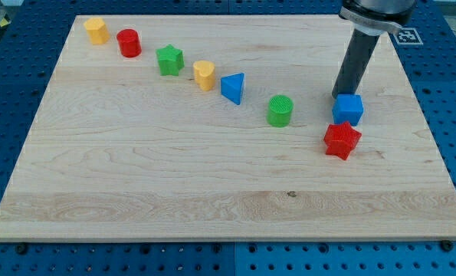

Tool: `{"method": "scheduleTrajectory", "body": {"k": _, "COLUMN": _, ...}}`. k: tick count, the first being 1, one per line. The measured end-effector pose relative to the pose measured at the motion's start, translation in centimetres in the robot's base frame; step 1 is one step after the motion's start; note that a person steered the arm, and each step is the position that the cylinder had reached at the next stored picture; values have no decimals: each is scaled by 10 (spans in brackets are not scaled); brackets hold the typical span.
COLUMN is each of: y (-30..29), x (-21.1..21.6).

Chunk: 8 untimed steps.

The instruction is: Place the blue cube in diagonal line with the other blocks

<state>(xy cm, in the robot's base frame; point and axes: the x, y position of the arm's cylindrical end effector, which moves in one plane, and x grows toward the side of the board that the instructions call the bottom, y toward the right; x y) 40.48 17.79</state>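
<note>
The blue cube lies at the view's right on the wooden board. My tip stands just behind the cube, at its upper left edge, seemingly touching it. A red star lies right below the cube, touching or nearly so. A diagonal row runs from the view's top left down to the right: a yellow block, a red cylinder, a green star, a yellow heart, a blue triangle and a green cylinder.
The board lies on a blue perforated table. The arm's dark mount hangs over the board's top right corner. A black-and-white marker tag sits beside that corner.
</note>
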Motion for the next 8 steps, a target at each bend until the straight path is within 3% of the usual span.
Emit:
{"method": "scheduleTrajectory", "body": {"k": 1, "y": -13, "x": -28}}
{"method": "scheduleTrajectory", "body": {"k": 4, "y": -33, "x": 8}}
{"method": "scheduleTrajectory", "body": {"k": 7, "y": 39, "x": 49}}
{"method": "scheduleTrajectory", "body": {"k": 8, "y": 54, "x": 34}}
